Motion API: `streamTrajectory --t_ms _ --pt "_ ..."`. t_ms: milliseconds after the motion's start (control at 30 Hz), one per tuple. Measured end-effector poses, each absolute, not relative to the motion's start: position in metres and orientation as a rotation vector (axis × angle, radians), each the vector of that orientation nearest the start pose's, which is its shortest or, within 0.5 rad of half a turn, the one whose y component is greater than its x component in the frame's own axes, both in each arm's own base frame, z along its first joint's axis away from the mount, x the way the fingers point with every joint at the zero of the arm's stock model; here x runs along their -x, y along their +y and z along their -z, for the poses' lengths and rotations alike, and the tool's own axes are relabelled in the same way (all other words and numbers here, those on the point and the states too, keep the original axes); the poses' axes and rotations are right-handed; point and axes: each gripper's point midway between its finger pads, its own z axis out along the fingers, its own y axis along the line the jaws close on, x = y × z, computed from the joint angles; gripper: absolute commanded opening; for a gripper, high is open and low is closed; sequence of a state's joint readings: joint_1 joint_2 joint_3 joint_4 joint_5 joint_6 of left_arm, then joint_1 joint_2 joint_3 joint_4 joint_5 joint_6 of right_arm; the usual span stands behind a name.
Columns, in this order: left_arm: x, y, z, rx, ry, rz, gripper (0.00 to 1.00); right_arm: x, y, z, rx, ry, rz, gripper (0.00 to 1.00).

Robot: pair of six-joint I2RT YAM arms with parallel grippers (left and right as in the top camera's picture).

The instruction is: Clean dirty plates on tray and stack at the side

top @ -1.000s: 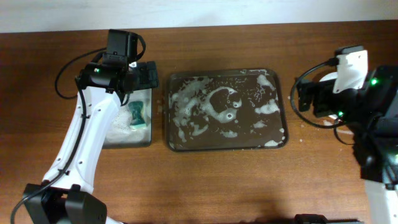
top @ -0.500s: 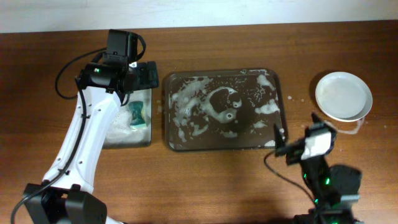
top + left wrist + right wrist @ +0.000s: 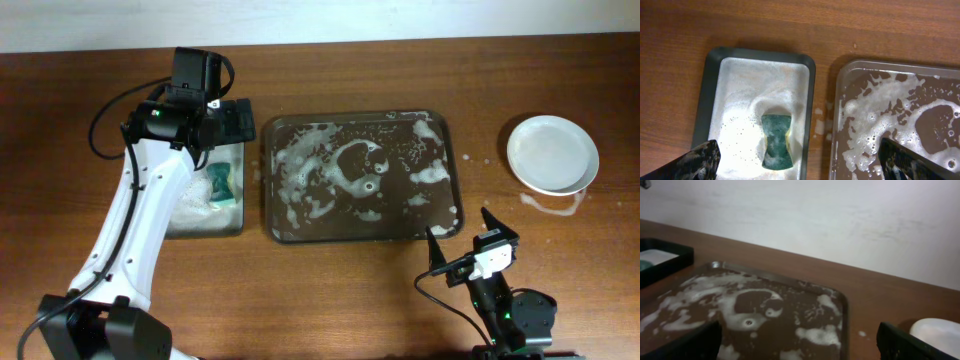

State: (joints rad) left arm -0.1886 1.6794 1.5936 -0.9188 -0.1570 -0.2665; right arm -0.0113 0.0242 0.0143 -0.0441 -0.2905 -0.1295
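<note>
The dark brown tray (image 3: 400,215) lies mid-table, holding only white foam and water. The white plates (image 3: 553,153) sit stacked on the bare wood to its right, seen low at the right edge of the right wrist view as the plates (image 3: 940,329). My right gripper (image 3: 466,240) is open and empty near the table's front, just below the tray's near right corner, facing the tray (image 3: 842,300). My left gripper (image 3: 228,120) hangs open and empty over the far end of the black tub (image 3: 240,229), above the sponge (image 3: 777,141).
The black tub (image 3: 715,55) of suds with the green sponge (image 3: 221,186) stands left of the tray (image 3: 840,100), a thin strip of wood between them. A small wet patch (image 3: 556,203) shines by the plates. A white wall backs the table.
My right arm has swung from over the plates at the far right down to the table's front by the tray's near right corner, uncovering the plates. The left arm has not moved.
</note>
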Motion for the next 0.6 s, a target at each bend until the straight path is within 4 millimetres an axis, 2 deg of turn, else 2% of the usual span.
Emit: streamTrajectory --t_ms 600 --pt "-0.4261 -0.0540 -0.2090 0.158 2.552 -0.028 0.99 -0.2389 0.0503 -0.1656 0.333 1.584 -0.147 0.98"
